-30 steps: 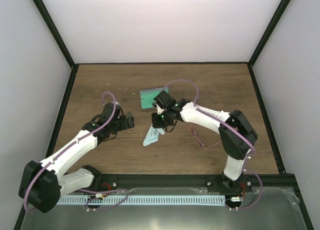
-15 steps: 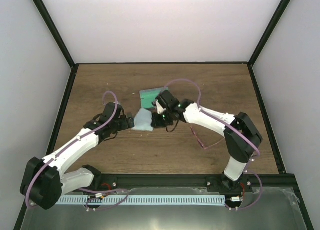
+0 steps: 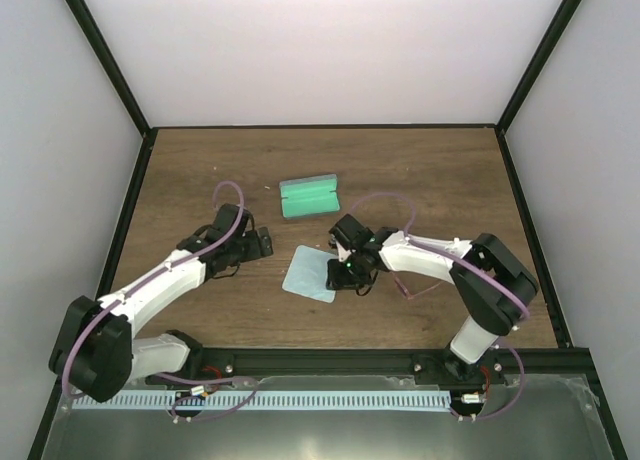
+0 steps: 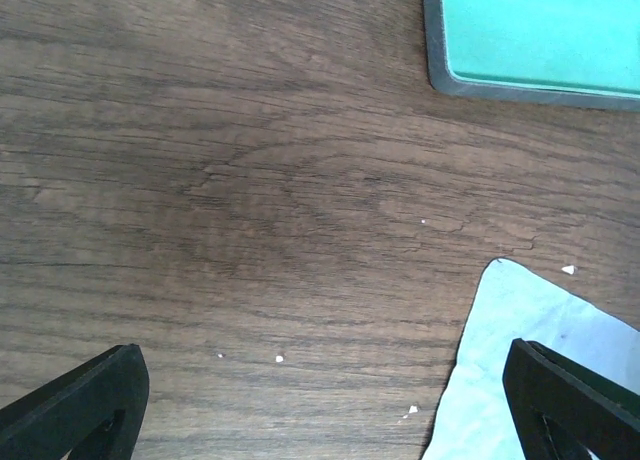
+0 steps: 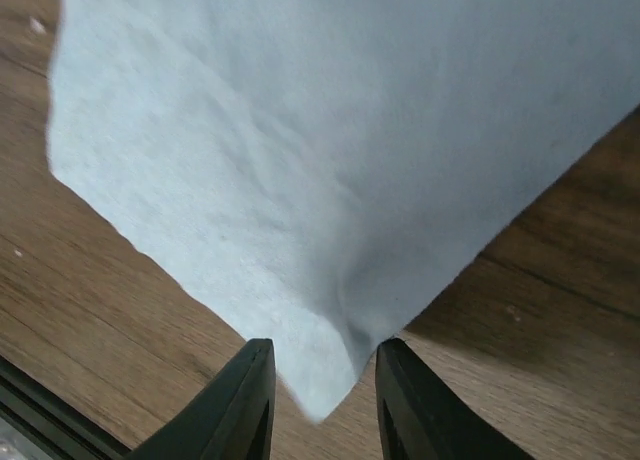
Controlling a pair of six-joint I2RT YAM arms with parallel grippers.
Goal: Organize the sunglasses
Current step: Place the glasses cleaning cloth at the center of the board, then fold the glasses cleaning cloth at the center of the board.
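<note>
While my right claw (image 5: 322,346) sits narrowly parted around the cloth (image 5: 300,160) corner, my left claw (image 4: 322,362) gapes wide; only overhead shows sunglasses (image 3: 412,295).

A light-blue cloth (image 3: 306,273) lies spread flat on the wooden table (image 3: 180,170) at centre frame. The right gripper (image 3: 343,273) sits at its right edge. The left gripper (image 3: 263,243) hangs to its upper left, apart from it. An open case (image 3: 308,196) with green lining lies above. Thin pink sunglasses (image 3: 412,294) show partly beneath the right arm (image 3: 430,258).
</note>
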